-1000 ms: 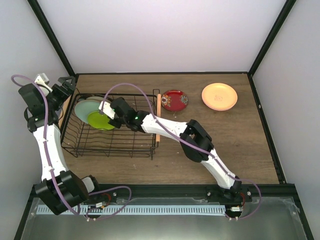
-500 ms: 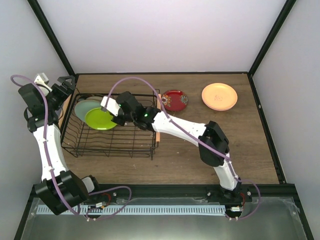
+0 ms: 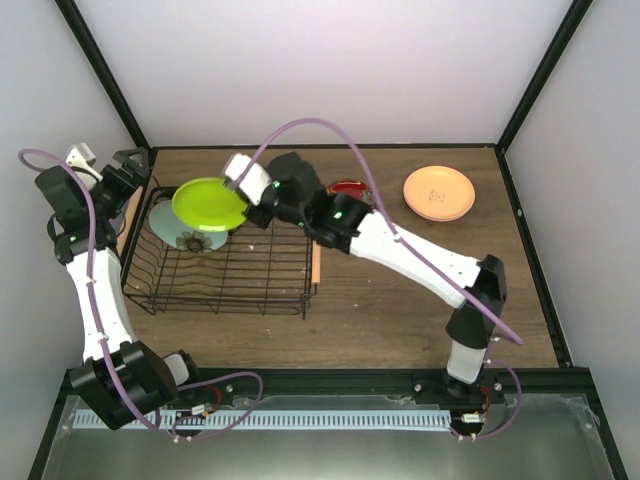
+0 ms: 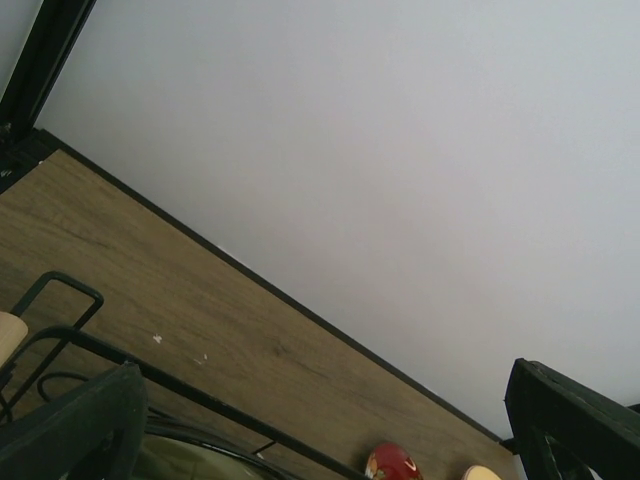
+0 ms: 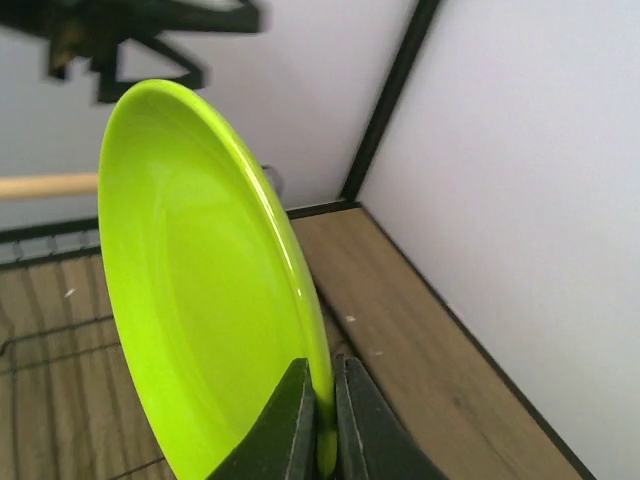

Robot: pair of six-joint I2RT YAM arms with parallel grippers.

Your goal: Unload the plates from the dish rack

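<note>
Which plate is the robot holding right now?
The lime green plate, pinched at its rim by the right gripper above the dish rack; the pale mint plate, red plate and orange plate lie free.

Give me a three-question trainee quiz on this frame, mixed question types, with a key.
1. True or false: the right gripper is shut on the rim of the lime green plate.
2. Fill in: the left gripper has its jaws ____.
3. Where is the yellow-orange plate? A) in the right gripper B) on the table, far right C) in the left gripper
Key: 1 true; 2 open; 3 B.
</note>
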